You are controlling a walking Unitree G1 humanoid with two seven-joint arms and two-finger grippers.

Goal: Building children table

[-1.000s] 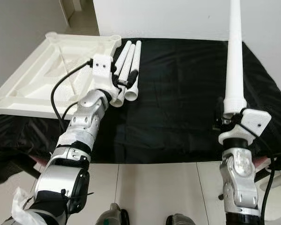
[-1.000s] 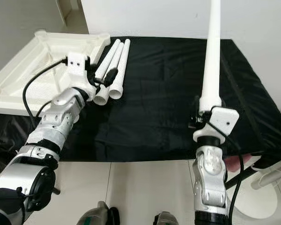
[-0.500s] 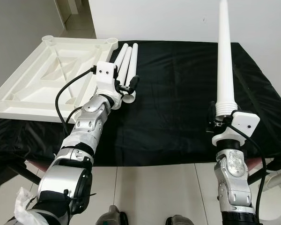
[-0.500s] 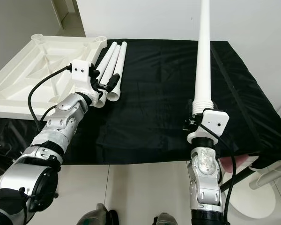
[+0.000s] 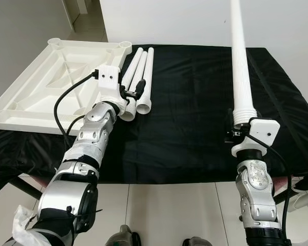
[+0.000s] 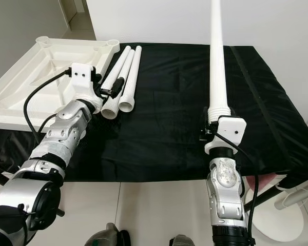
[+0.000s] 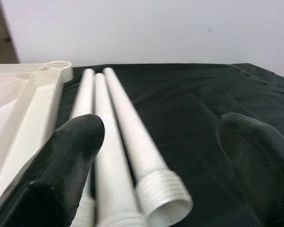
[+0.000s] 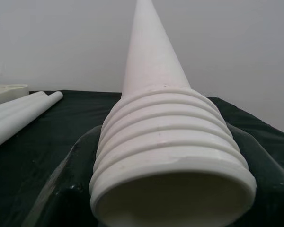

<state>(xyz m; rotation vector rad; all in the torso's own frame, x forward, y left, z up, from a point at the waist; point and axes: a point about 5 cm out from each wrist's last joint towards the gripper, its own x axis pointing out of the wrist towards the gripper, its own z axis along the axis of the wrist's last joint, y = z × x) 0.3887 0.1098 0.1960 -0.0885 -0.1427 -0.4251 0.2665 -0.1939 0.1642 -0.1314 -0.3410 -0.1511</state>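
Note:
A white table top (image 5: 51, 82) lies upside down at the left of the black-covered table (image 5: 195, 102). Beside it, three white legs (image 5: 143, 72) lie side by side, threaded ends towards me. My left gripper (image 5: 133, 90) hovers open just over those ends; in the left wrist view its black fingers (image 7: 61, 165) straddle the legs (image 7: 128, 137). At the table's front right, my right gripper (image 5: 237, 129) is shut on the threaded end of a fourth white leg (image 5: 239, 61) and holds it pointing forward, tilted slightly up. The right wrist view shows that threaded end (image 8: 170, 156) close up.
A white wall runs behind the table. The black cloth (image 6: 174, 92) between the two arms is bare. Pale floor tiles (image 5: 169, 215) lie below the table's front edge, and a white round object (image 6: 287, 215) stands on the floor at the right.
The head camera has shifted a little. The left gripper stays open at the legs' threaded ends. The right gripper still holds its leg pointing forward, tilted slightly differently.

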